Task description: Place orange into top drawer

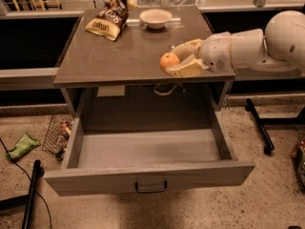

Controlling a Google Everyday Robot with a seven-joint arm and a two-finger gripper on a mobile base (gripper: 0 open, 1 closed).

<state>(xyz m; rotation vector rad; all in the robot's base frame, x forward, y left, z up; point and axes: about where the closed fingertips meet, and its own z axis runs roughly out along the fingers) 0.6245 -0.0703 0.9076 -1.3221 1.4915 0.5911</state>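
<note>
"One wide, shallow grey wooden top drawer (95, 181) sits nearest us, standing far out of the cabinet, with a small dark metal handle (151, 187) at the middle of its flat front panel. What do we make out on the speckled floor (267, 194) around it?"

"At the far left we see a crumpled green wrapper (21, 146), and a small wire basket (56, 133) just beside the drawer's left wall. To the right, a black tubular stand leg (259, 128) runs along the floor."

"And the fruit?"

"Farther back, we find the small round smooth-skinned orange (167, 61) at the near right edge of the flat grey-brown tabletop (119, 51), higher than the drawer and not inside it. We cannot tell whether it touches the tabletop."

"Where is the gripper?"

"We see the cream two-finger gripper (174, 61) reaching in from the right on a rounded white arm (248, 49). Its claw is pinching the orange, with one of the fingers (188, 69) on the near side and the other on the far side."

"Beyond that?"

"On the far part of the tabletop we see a pale round bowl (156, 18) standing upright and, near it to the left, a brown and yellow snack bag (108, 19) lying down, both well apart from the orange."
</note>
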